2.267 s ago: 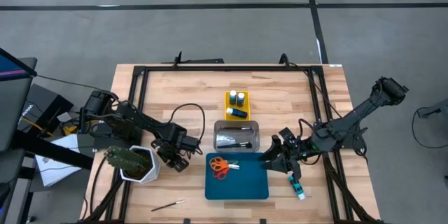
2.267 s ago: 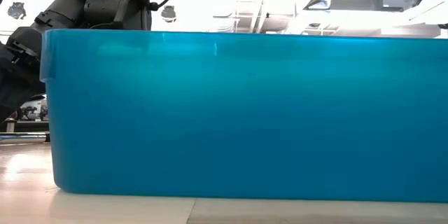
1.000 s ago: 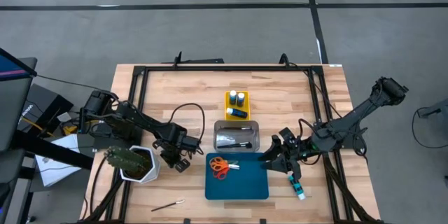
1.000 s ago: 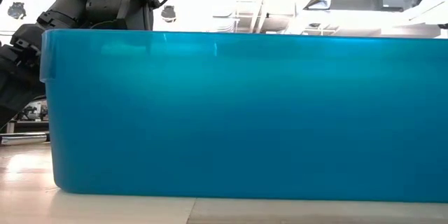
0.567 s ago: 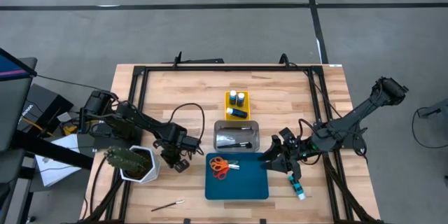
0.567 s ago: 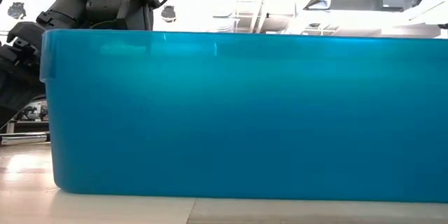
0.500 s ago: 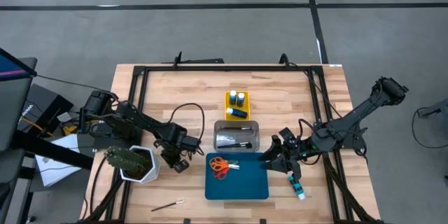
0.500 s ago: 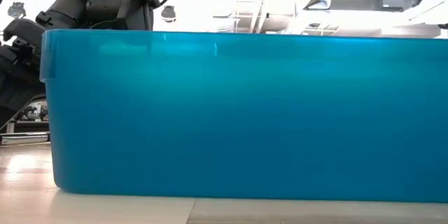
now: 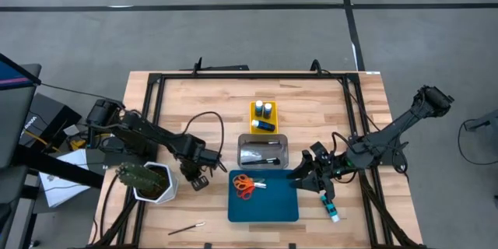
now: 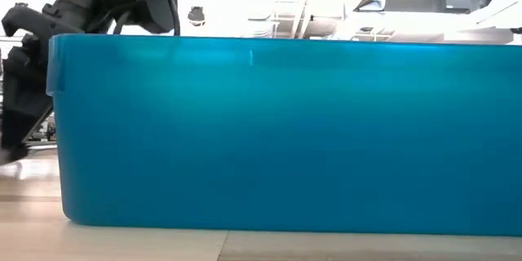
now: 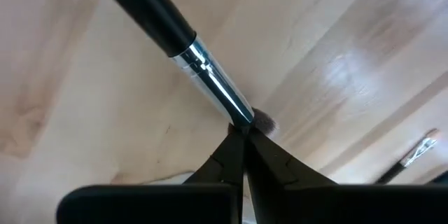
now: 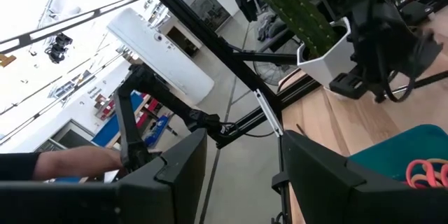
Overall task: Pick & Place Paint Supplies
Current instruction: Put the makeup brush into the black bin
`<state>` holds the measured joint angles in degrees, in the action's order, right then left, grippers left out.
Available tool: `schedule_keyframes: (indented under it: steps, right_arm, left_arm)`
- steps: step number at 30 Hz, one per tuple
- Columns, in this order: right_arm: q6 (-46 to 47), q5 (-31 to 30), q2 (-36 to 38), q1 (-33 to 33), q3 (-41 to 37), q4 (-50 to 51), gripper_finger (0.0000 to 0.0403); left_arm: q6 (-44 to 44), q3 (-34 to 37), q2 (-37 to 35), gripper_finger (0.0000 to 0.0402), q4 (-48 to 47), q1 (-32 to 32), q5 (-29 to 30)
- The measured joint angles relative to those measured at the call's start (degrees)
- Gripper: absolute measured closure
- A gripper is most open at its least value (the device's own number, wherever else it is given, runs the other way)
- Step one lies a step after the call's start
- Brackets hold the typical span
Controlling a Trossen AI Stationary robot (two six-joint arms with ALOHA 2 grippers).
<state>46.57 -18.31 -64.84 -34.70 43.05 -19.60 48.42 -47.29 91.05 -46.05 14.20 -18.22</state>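
Observation:
My left gripper (image 9: 199, 180) stands between the cactus pot (image 9: 153, 184) and the blue tray (image 9: 263, 207), shut on a paintbrush with a black handle (image 11: 143, 8) and a silver ferrule (image 11: 213, 87). Red-handled scissors (image 9: 245, 186) lie in the blue tray. Dark brushes lie in the grey tray (image 9: 263, 150). Blue bottles (image 9: 264, 115) sit in the yellow tray. Another brush (image 9: 187, 228) lies flat on the table near the front edge. A blue bottle (image 9: 332, 208) lies on its side right of the blue tray. My right gripper (image 9: 305, 177) hovers open at that tray's right edge. My left gripper pinches the brush at the bristle end of its ferrule (image 11: 241, 117) between its two fingertips (image 11: 227, 150). The fingers come from above, pointing steeply down. The handle runs away from the fingers over the wooden table; whether it is clear of the wood I cannot tell.
The cactus in its white pot stands close to my left arm. A black frame (image 9: 249, 78) rims the table. In the low view the blue tray's wall (image 10: 277, 130) fills the picture, with my left arm (image 10: 98, 0) above its left corner.
My left gripper has risen a little and its wrist has rolled, staying between the cactus pot and the blue tray. In the low view the left arm has moved up and toward the picture's right.

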Motion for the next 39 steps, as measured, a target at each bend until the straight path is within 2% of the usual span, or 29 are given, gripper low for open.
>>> schedule_keyframes:
  steps: [14, 19, 29, 32, 35, 39]
  right_arm:
    - [0.6, 0.2, 0.0, 2.5, 0.0, 1.5, 0.0219]
    - [0.6, 0.2, 0.0, 2.6, 0.0, 1.5, 0.0219]
    - [1.0, 0.2, 0.0, 2.6, 0.0, 1.7, 0.0219]
    - [-2.4, 0.2, 0.0, 2.5, 0.0, 1.6, 0.0219]
    - [-9.5, 0.2, 0.0, 2.1, 0.0, 1.6, 0.0219]
    - [-26.8, 0.2, 0.0, 1.6, 0.0, 1.6, 0.0219]
  left_arm:
    - [0.3, -0.1, -11.7, 0.0401, 2.2, -0.6, 3.4]
    - [3.2, 0.0, -12.9, 0.0401, 13.1, -0.6, 3.4]
    - [15.1, 0.0, -12.9, 0.0401, 38.3, -0.6, 7.5]
    - [18.1, 0.0, -12.9, 0.0401, 45.8, -0.6, 6.9]
    - [22.0, 0.0, -12.9, 0.0401, 52.9, -0.6, 4.7]
    - [27.4, 0.0, -12.9, 0.0401, 59.1, -0.6, 1.8]
